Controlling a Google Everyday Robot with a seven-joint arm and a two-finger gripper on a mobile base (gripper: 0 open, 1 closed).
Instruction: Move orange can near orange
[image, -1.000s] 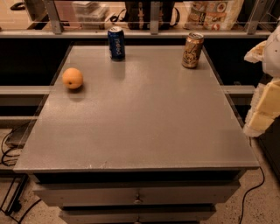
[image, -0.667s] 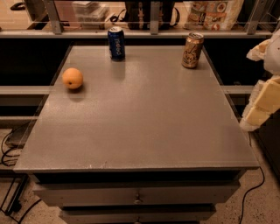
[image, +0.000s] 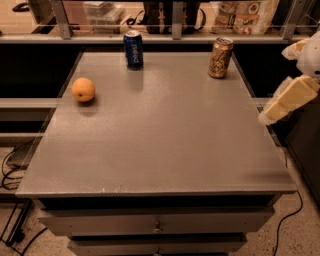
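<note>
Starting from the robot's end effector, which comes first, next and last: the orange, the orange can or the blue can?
From the end effector, beside the right edge of the table:
1. orange can, back right corner.
2. blue Pepsi can, back, left of centre.
3. orange, far left side.

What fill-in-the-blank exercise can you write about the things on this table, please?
1. The orange can stands at the table's far ____ corner.
2. The orange lies near the table's ____ edge.
3. At the far edge, between them, stands a ____ Pepsi can.
4. The gripper hangs beyond the table's right edge, closest to the ____ can.
Missing words: right; left; blue; orange.
</note>
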